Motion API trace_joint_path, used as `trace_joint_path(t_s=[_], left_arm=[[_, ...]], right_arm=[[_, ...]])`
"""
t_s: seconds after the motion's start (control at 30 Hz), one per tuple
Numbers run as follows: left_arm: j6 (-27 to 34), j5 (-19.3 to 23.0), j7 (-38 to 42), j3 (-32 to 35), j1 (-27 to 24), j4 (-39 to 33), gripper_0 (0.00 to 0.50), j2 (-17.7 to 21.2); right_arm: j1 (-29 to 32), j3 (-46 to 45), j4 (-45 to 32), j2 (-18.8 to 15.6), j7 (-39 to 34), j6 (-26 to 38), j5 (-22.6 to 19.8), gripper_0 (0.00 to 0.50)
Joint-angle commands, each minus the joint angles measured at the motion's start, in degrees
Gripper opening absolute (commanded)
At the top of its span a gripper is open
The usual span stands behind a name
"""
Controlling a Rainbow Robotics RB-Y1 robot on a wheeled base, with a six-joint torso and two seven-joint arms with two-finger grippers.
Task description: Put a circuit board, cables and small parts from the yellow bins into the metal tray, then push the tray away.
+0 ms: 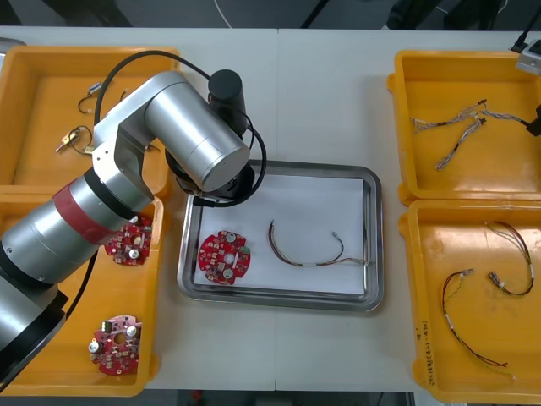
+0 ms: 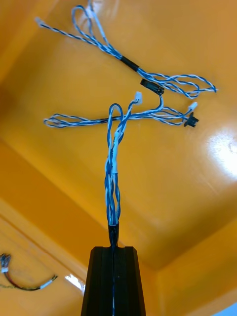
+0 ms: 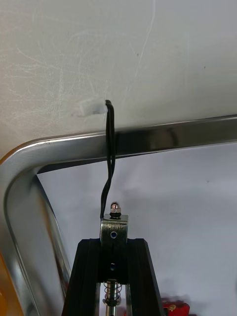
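Where the metal tray (image 1: 279,301) rounds its far left corner, the left gripper (image 3: 113,243) hangs just above the rim. Its fingers are clamped on a small metal part (image 3: 114,224) with a thin black cable (image 3: 109,148) rising from it. Inside the tray, on its white floor, a round red circuit board (image 1: 222,256) lies near the left wall, and a curved cable (image 1: 292,260) lies to the board's right. Right of the tray, over the far yellow bin (image 1: 404,127), the right gripper (image 2: 114,252) is closed on a twisted blue and white cable (image 2: 113,182). More twisted cables (image 2: 148,79) lie in the bin beneath.
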Motion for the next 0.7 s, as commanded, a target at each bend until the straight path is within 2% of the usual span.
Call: trace_joint_path(t_s=[0.03,0.17,0.2,0.23,0.27,0.33,0.53,0.7], left_arm=[[-0.59,-1.52,2.44,-2.03,0.31,-0.51,0.001,-0.89],[-0.68,-1.43,2.79,-2.21,0.31,-0.51,0.002,-0.89],[-0.68,-1.52,2.97,-2.21,0.31,-0.51,0.084,-0.81],[-0.68,-1.52,3.14,-2.21,0.31,-0.60,0.269,-0.81],[-0.68,-1.43,3.23,-2.21,0.31,-0.60,0.378,-0.81],[-0.85,-1.43,3.41,-2.21,0.31,-0.60,0.438,-0.89],[-1.20,-1.69,4.02,-2.21,0.31,-0.95,0.500,-0.81],[-1.20,-1.52,4.72,-1.68,0.22,-2.53,0.500,-0.19]], right_arm=[[1.25,-1.57,-6.91,-2.01,-1.95,3.11,-2.63,0.000],[3.89,-1.04,-12.53,-2.01,-2.65,3.11,-5.62,0.000],[4.94,-0.96,-14.38,-2.01,-2.83,3.11,-6.59,0.000],[5.73,-0.78,-16.05,-1.92,-3.09,3.11,-7.47,0.000],[6.44,-0.61,-17.63,-1.75,-3.36,3.11,-8.08,0.000],[7.14,-0.52,-20.09,-1.05,-3.71,3.11,-8.35,0.000],[8.37,-0.52,-27.91,1.85,-4.94,3.11,-8.17,0.000],[10.57,1.33,-34.77,3.44,-5.73,3.11,-8.52,0.000]])
